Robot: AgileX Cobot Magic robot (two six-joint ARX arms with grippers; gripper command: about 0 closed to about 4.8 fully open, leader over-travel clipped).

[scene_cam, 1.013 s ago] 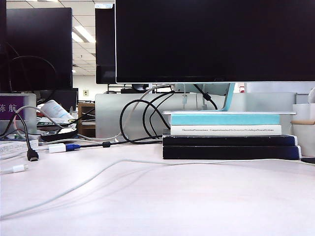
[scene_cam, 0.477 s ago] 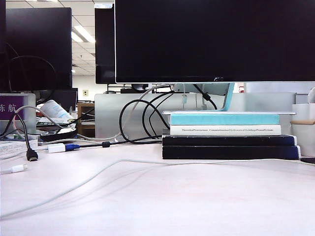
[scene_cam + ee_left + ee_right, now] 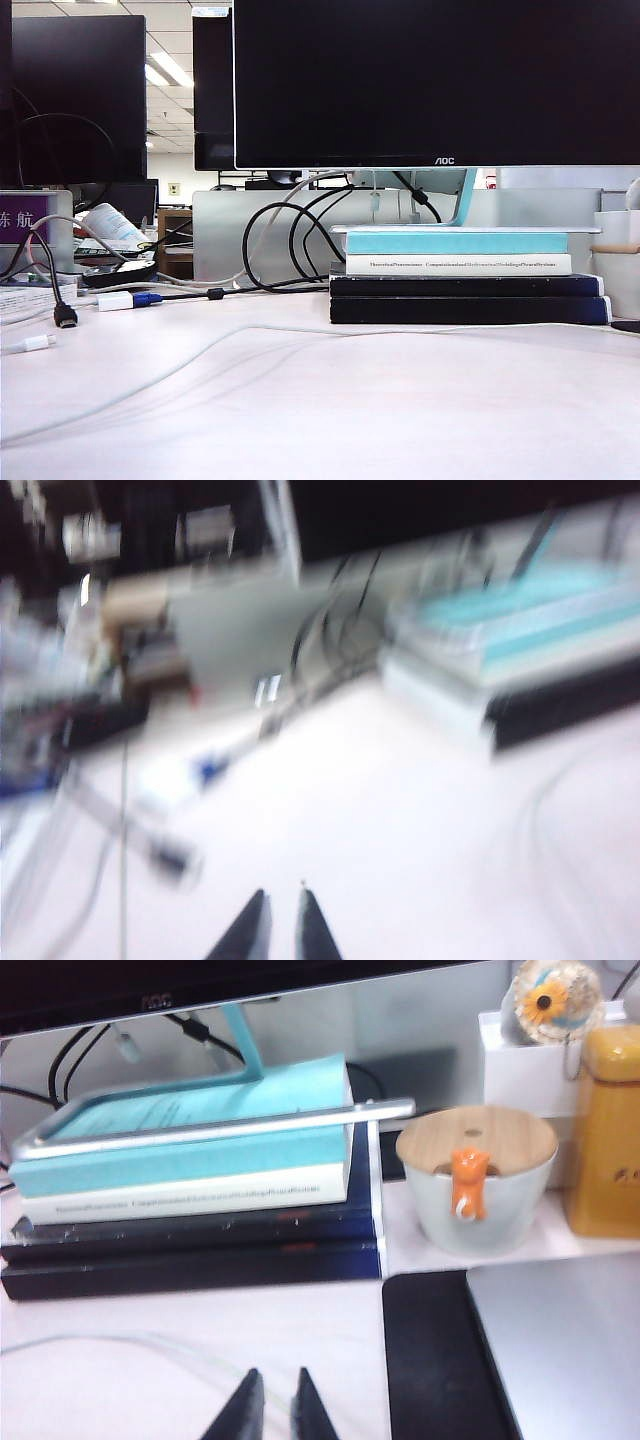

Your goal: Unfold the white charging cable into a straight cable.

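Observation:
The white charging cable (image 3: pixel 290 328) lies loose on the pale table. It runs from the near left edge up in a gentle curve, then rightward along the front of the book stack. A small white plug (image 3: pixel 38 342) rests at the far left. Neither gripper shows in the exterior view. In the blurred left wrist view, my left gripper (image 3: pixel 282 892) hangs above bare table, its jaws nearly together and holding nothing. My right gripper (image 3: pixel 273 1375) is likewise shut and empty, hovering above a faint stretch of the cable (image 3: pixel 120 1338) in front of the books.
A stack of books (image 3: pixel 465 285) holds up the monitor (image 3: pixel 430 80). Black cables (image 3: pixel 290 240) loop behind it. A white adapter with a blue plug (image 3: pixel 120 300) lies at the left. A lidded mug (image 3: pixel 478 1185), a yellow canister (image 3: pixel 610 1130) and a black pad (image 3: pixel 440 1360) sit right.
The cable and everything on the table stay where they were. Only the exterior picture has changed a touch, bringing the monitor's logo into sight.

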